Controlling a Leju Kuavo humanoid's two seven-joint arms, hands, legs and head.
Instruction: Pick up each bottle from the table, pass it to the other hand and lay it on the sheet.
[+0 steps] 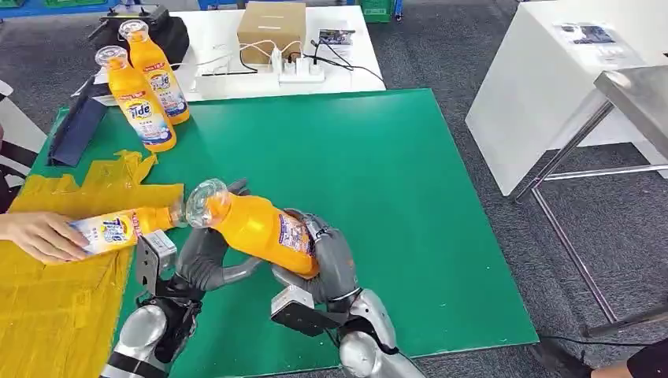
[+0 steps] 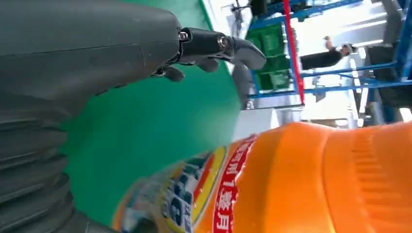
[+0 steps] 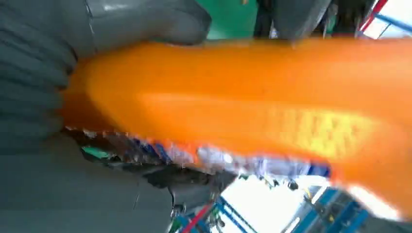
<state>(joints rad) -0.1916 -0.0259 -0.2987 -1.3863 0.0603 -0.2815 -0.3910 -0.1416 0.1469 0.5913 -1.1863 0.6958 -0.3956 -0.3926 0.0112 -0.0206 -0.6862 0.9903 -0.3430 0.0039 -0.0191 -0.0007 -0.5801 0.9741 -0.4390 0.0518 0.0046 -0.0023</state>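
Note:
My right hand grips an orange Tide bottle by its base end and holds it tilted above the green mat, clear cap pointing left. The bottle crosses the right wrist view inside the right hand. My left hand sits just under the bottle's shoulder. In the left wrist view, the fingers are spread and the bottle lies beside the palm, not enclosed. A second bottle lies on the yellow sheet, held by a person's hand. Two more bottles stand at the back left.
A dark blue flat case lies at the mat's left edge. Behind the mat are a cardboard box and a white power strip with cables. A white table and a metal frame stand to the right.

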